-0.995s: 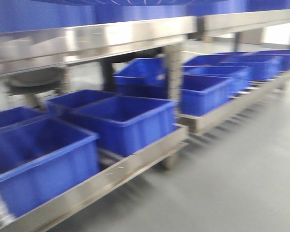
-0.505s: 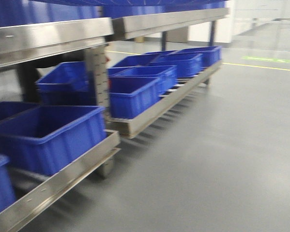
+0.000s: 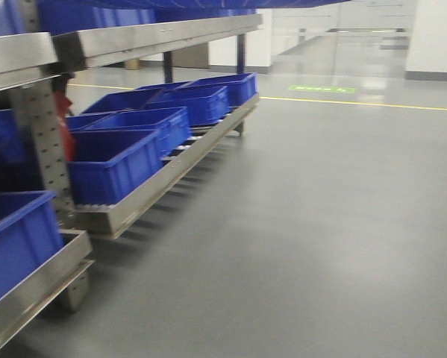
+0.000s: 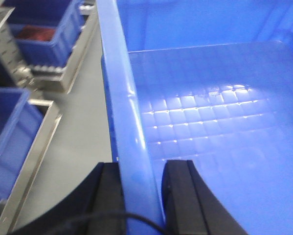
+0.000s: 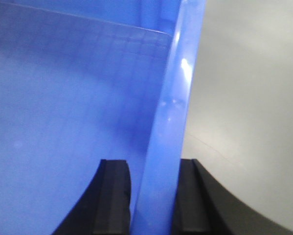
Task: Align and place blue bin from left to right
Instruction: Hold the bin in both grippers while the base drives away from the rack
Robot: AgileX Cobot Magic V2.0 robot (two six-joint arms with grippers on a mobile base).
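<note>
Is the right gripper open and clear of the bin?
No, the right gripper has one finger on each side of the blue bin wall and is closed on its rim.

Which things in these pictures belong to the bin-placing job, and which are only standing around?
For the job:
- held blue bin, clamped at its rims by the left gripper and right gripper
- rack shelf
- row of blue bins on that shelf

Just around:
- yellow floor line
- green floor marking
- upper shelf
</note>
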